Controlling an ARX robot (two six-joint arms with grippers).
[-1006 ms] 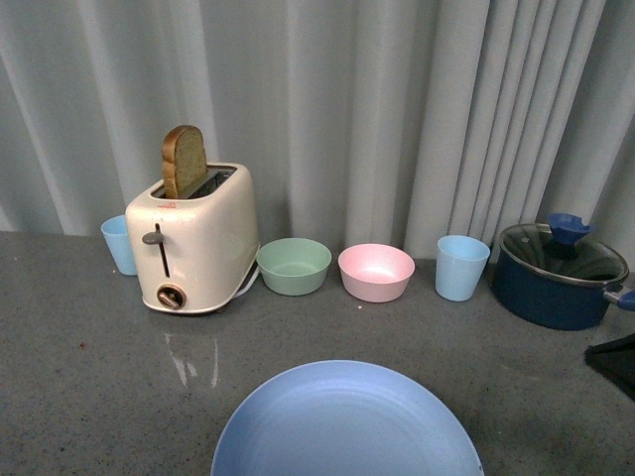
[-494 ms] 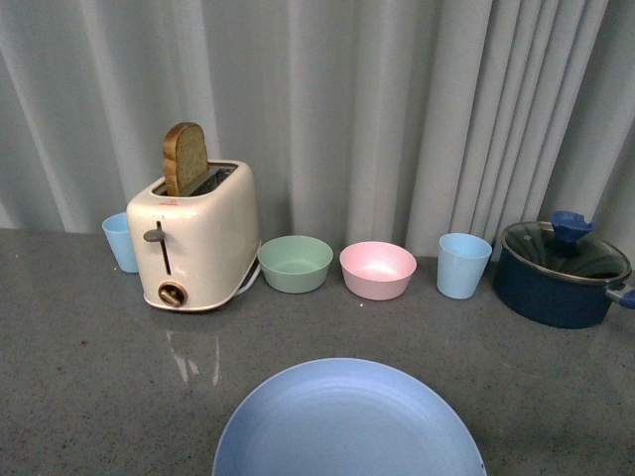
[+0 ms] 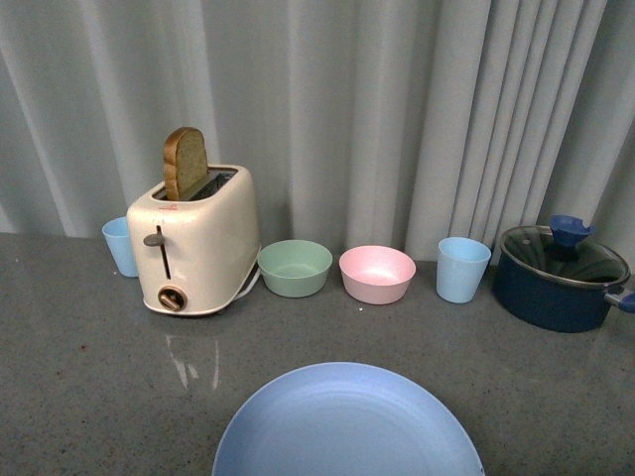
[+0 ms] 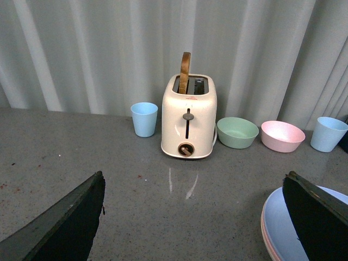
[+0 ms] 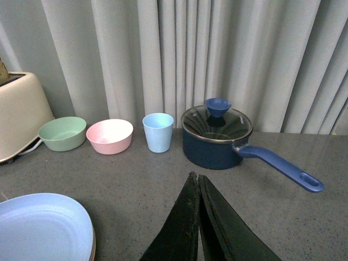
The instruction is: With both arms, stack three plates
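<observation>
A light blue plate (image 3: 347, 421) lies at the near edge of the grey counter, on top of a stack. A pink rim (image 4: 265, 234) shows just under the same blue plate (image 4: 280, 225) in the left wrist view. My left gripper (image 4: 194, 175) is open above the counter; its fingers (image 4: 65, 223) stand wide apart and the stack lies by the far one. My right gripper (image 5: 194, 175) is shut on nothing, hovering over bare counter to the right of the blue plate (image 5: 41, 228). Neither gripper shows in the front view.
Along the curtain stand a cream toaster (image 3: 193, 243) with a slice of bread, a blue cup (image 3: 120, 246), a green bowl (image 3: 294, 267), a pink bowl (image 3: 376, 274), another blue cup (image 3: 462, 268) and a blue lidded saucepan (image 3: 559, 275) with its handle (image 5: 280, 168) pointing out.
The dark part of my right arm at the front view's right edge a second ago has left that view. The plate and the other things stay put.
</observation>
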